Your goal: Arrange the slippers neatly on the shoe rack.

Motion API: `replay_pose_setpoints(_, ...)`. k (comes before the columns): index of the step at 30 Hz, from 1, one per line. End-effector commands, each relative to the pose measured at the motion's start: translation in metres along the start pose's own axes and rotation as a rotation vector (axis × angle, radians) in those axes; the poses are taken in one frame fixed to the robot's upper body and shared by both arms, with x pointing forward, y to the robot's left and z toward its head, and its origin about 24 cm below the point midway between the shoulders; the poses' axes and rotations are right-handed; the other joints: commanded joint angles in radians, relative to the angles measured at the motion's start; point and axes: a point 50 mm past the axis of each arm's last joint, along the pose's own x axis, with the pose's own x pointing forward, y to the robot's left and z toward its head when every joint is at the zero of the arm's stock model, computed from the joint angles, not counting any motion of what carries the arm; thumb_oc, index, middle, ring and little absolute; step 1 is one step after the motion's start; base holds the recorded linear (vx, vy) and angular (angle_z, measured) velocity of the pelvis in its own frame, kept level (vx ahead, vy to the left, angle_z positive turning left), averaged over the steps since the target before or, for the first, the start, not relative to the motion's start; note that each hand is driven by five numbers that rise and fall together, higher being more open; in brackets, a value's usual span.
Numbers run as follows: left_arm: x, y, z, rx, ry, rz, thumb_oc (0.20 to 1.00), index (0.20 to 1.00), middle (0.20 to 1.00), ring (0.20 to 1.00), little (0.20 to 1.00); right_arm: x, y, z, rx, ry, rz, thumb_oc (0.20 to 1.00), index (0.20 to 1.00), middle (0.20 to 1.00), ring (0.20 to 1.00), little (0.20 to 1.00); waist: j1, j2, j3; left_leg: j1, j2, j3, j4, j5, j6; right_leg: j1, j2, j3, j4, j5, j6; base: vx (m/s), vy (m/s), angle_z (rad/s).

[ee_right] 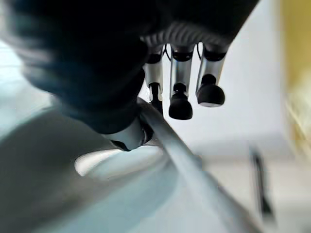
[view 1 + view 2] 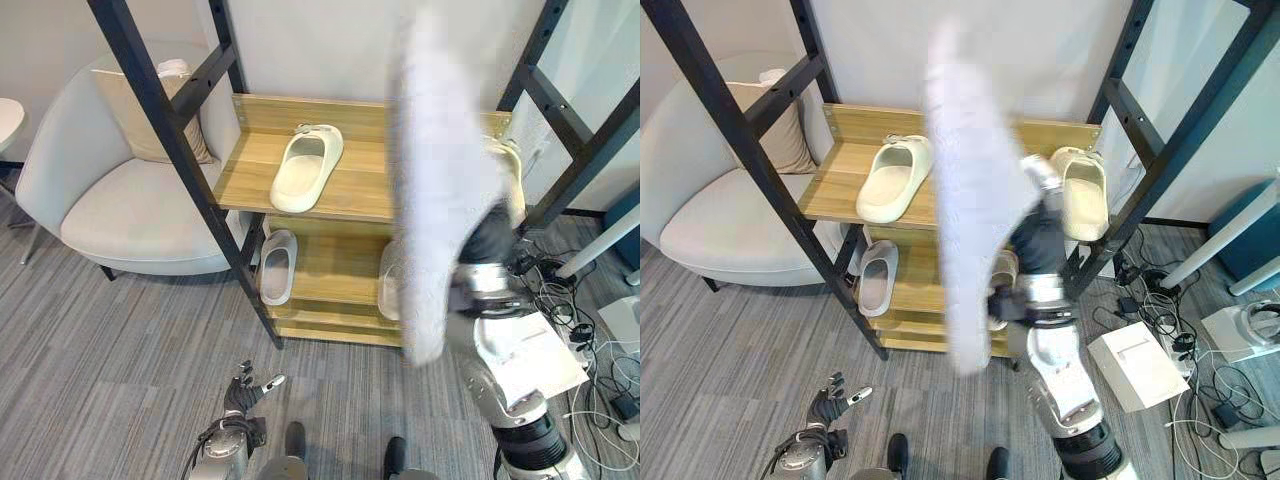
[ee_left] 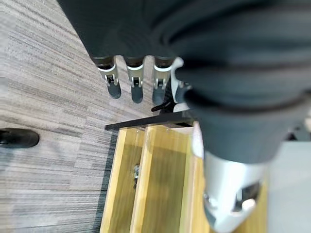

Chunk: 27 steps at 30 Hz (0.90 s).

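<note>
My right hand (image 2: 1041, 243) is raised in front of the shoe rack (image 2: 362, 185) and is shut on a white slipper (image 2: 973, 200), held upright close to the camera. In the right wrist view its fingers (image 1: 181, 104) and thumb close on the slipper's rim (image 1: 167, 141). A cream slipper (image 2: 307, 168) lies on the left of the top shelf, and another (image 2: 1081, 192) lies on the right. On the lower shelf sit a grey slipper (image 2: 278, 265) and one more (image 2: 389, 285), partly hidden. My left hand (image 2: 243, 396) hangs low over the carpet, open and holding nothing.
A light armchair (image 2: 110, 195) with a beige cushion (image 2: 140, 120) stands left of the rack. Black frame posts (image 2: 170, 130) stand at both sides of the shelves. A white box (image 2: 1137, 366) and loose cables (image 2: 1215, 400) lie on the floor to the right.
</note>
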Motion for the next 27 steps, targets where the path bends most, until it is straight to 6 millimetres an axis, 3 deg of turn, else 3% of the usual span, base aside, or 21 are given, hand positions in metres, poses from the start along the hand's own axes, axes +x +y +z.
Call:
replay_pose_setpoints(1, 0.016, 0.003, 0.038, 0.076, -0.139, -0.026, 1.000, 1.000, 1.000, 1.000, 1.000, 0.027, 0.014, 0.004, 0.044, -0.022, 0.218, 0.200, 0.200, 0.200, 0.200, 0.200, 0.050, -0.019, 0.029, 0.043, -0.017, -0.044, 0.000, -0.061, -0.015, 0.049, -0.021, -0.011, 0.031, -0.071, 0.046, -0.07, -0.040, 0.17)
replay_pose_setpoints(4, 0.021, -0.006, 0.059, 0.061, -0.211, -0.036, 1.000, 1.000, 1.000, 1.000, 1.000, 0.028, 0.013, -0.037, -0.056, 0.151, 0.208, 0.200, 0.200, 0.200, 0.200, 0.200, 0.071, -0.009, 0.087, 0.006, -0.018, -0.073, 0.016, -0.051, -0.013, 0.005, -0.028, -0.029, 0.091, -0.092, 0.038, -0.28, -0.052, 0.33)
replay_pose_setpoints(5, 0.024, -0.019, 0.093, 0.012, -0.324, -0.046, 1.000, 1.000, 1.000, 1.000, 1.000, 0.041, -0.006, -0.050, -0.381, 0.181, 0.131, 0.200, 0.200, 0.200, 0.200, 0.200, 0.087, 0.009, 0.178, -0.112, -0.028, -0.111, 0.139, -0.068, -0.002, -0.098, -0.054, -0.040, 0.207, -0.115, 0.024, -0.55, -0.054, 0.38)
replay_pose_setpoints(7, 0.024, -0.023, 0.100, 0.008, -0.347, -0.055, 1.000, 1.000, 1.000, 1.000, 1.000, 0.049, -0.012, -0.046, -0.481, 0.152, 0.090, 0.200, 0.200, 0.200, 0.200, 0.200, 0.089, 0.013, 0.195, -0.159, -0.034, -0.119, 0.183, -0.075, 0.001, -0.134, -0.062, -0.039, 0.239, -0.119, 0.020, -0.33, -0.021, 0.50)
replay_pose_setpoints(8, 0.023, -0.030, 0.119, -0.021, -0.419, -0.065, 1.000, 1.000, 1.000, 1.000, 1.000, 0.061, -0.037, -0.042, -0.736, 0.113, -0.037, 0.200, 0.200, 0.200, 0.200, 0.200, 0.099, 0.029, 0.226, -0.243, -0.045, -0.143, 0.266, -0.095, 0.007, -0.197, -0.078, -0.040, 0.313, -0.136, 0.016, -0.20, -0.002, 0.54)
replay_pose_setpoints(10, 0.022, -0.034, 0.125, -0.014, -0.448, -0.079, 1.000, 1.000, 1.000, 1.000, 1.000, 0.066, -0.047, -0.038, -0.828, 0.086, -0.096, 0.200, 0.200, 0.200, 0.200, 0.200, 0.100, 0.037, 0.226, -0.288, -0.049, -0.156, 0.296, -0.098, 0.010, -0.229, -0.085, -0.049, 0.339, -0.142, 0.015, -0.14, 0.009, 0.25)
replay_pose_setpoints(11, 0.021, -0.037, 0.131, -0.010, -0.478, -0.087, 1.000, 1.000, 1.000, 1.000, 1.000, 0.071, -0.066, -0.035, -0.930, 0.080, -0.190, 0.200, 0.200, 0.200, 0.200, 0.200, 0.105, 0.046, 0.233, -0.313, -0.056, -0.166, 0.323, -0.111, 0.014, -0.253, -0.086, -0.048, 0.373, -0.155, 0.014, -0.11, 0.042, 0.18)
replay_pose_setpoints(12, 0.020, -0.040, 0.139, 0.009, -0.513, -0.104, 1.000, 1.000, 1.000, 1.000, 1.000, 0.083, -0.091, -0.021, -1.037, 0.047, -0.329, 0.200, 0.200, 0.200, 0.200, 0.200, 0.112, 0.058, 0.240, -0.371, -0.064, -0.177, 0.369, -0.120, 0.019, -0.302, -0.092, -0.050, 0.427, -0.171, 0.012, -0.13, 0.047, 0.26)
replay_pose_setpoints(14, 0.021, -0.041, 0.142, 0.016, -0.520, -0.110, 1.000, 1.000, 1.000, 1.000, 1.000, 0.088, -0.099, -0.015, -1.084, 0.042, -0.367, 0.200, 0.200, 0.200, 0.200, 0.200, 0.116, 0.061, 0.242, -0.400, -0.067, -0.181, 0.391, -0.126, 0.021, -0.329, -0.098, -0.049, 0.451, -0.179, 0.012, -0.08, 0.034, 0.29)
replay_pose_setpoints(15, 0.022, -0.043, 0.145, 0.033, -0.526, -0.112, 1.000, 1.000, 1.000, 1.000, 1.000, 0.100, -0.115, 0.004, -1.179, -0.001, -0.453, 0.200, 0.200, 0.200, 0.200, 0.200, 0.123, 0.066, 0.252, -0.449, -0.072, -0.188, 0.431, -0.135, 0.026, -0.376, -0.105, -0.049, 0.496, -0.193, 0.010, -0.05, 0.024, 0.33)
replay_pose_setpoints(22, 0.019, -0.049, 0.149, 0.062, -0.549, -0.144, 1.000, 1.000, 1.000, 1.000, 1.000, 0.117, -0.154, 0.041, -1.383, -0.006, -0.643, 0.200, 0.200, 0.200, 0.200, 0.200, 0.146, 0.074, 0.284, -0.555, -0.085, -0.205, 0.518, -0.161, 0.040, -0.475, -0.115, -0.042, 0.584, -0.219, 0.006, -0.02, 0.027, 0.16)
replay_pose_setpoints(27, 0.016, -0.054, 0.157, 0.079, -0.580, -0.172, 1.000, 1.000, 1.000, 1.000, 1.000, 0.122, -0.177, 0.049, -1.412, 0.092, -0.735, 0.200, 0.200, 0.200, 0.200, 0.200, 0.159, 0.080, 0.308, -0.594, -0.098, -0.217, 0.549, -0.174, 0.044, -0.502, -0.120, -0.048, 0.610, -0.232, 0.006, 0.01, 0.015, 0.13)
